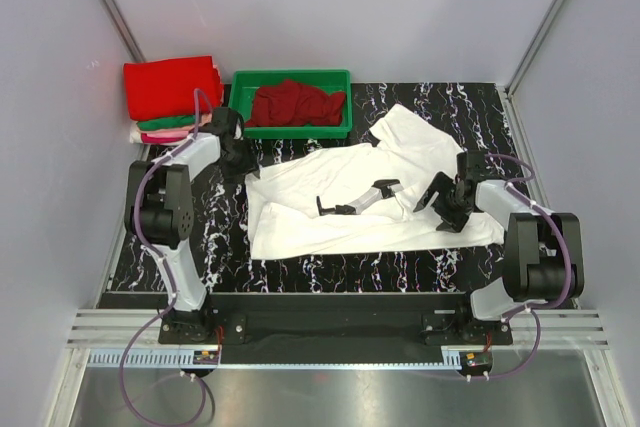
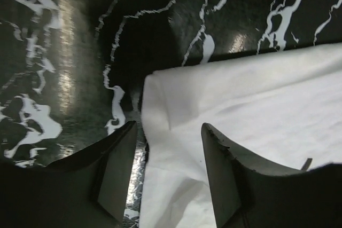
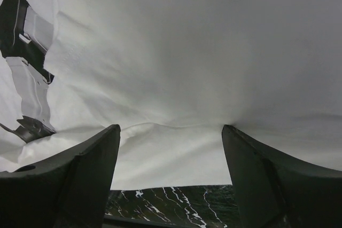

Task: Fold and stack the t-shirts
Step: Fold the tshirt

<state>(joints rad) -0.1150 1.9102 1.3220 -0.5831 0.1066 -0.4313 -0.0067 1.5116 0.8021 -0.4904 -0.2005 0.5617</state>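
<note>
Plainly the left tool [image 2: 168,132] and right tool [image 3: 171,132] gape empty over edges of the white t-shirt [image 1: 300,222]

No words, numbers, labels or brand marks can be read. The white t-shirt [image 1: 300,227] carries only a grey-black picture print [image 3: 31,78], without lettering, ahead-left of the right gripper [image 3: 171,130].
</note>
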